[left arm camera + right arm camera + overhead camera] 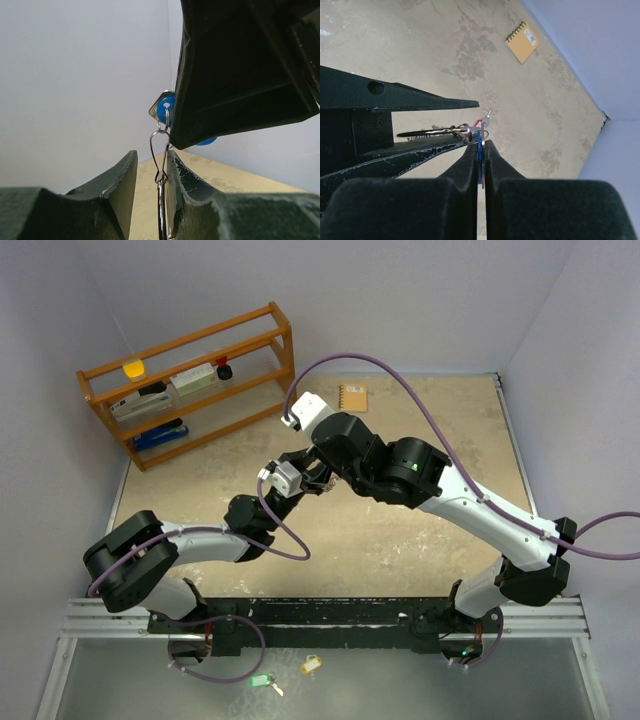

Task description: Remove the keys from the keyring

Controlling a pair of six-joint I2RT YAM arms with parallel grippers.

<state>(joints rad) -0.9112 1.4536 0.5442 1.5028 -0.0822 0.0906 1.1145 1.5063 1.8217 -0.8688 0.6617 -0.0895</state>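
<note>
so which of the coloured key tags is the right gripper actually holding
The blue tag, pinched edge-on in the right gripper. The green tag and the yellow tag lie loose in the top view, with nothing gripping them.

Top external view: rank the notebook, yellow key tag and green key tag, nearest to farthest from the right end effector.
From the right end effector, mid-view:
1. Orange notebook, toward the top, slightly right.
2. Yellow key tag, bottom of the view, near centre.
3. Green key tag, bottom too, further left.
</note>
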